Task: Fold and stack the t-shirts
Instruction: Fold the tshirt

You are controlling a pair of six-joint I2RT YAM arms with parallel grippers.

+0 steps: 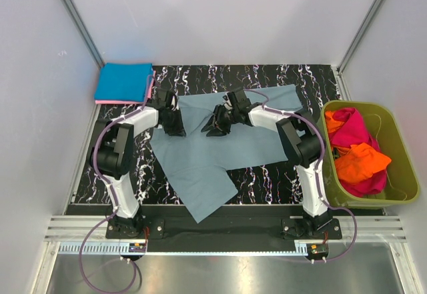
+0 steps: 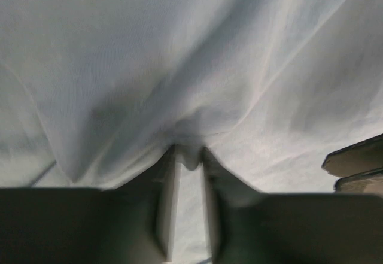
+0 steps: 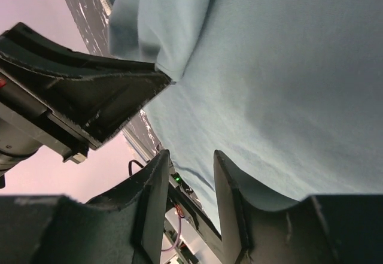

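A dusty grey-blue t-shirt (image 1: pixel 220 151) lies spread on the black marbled table, one part hanging toward the near edge. My left gripper (image 1: pixel 177 127) is at the shirt's left edge. In the left wrist view it (image 2: pixel 190 151) is shut on a small fold of the cloth (image 2: pixel 191 66). My right gripper (image 1: pixel 215 128) is over the shirt's upper middle. In the right wrist view it (image 3: pixel 190 155) is open with nothing between the fingers, just above the cloth (image 3: pixel 281 78). A folded bright blue shirt (image 1: pixel 123 81) lies on a pink one (image 1: pixel 127 101) at the back left.
An olive-green tub (image 1: pixel 400 174) at the right holds magenta (image 1: pixel 350 129) and orange (image 1: pixel 360 163) shirts. White walls enclose the table on three sides. The left gripper's body (image 3: pixel 84 90) shows close by in the right wrist view.
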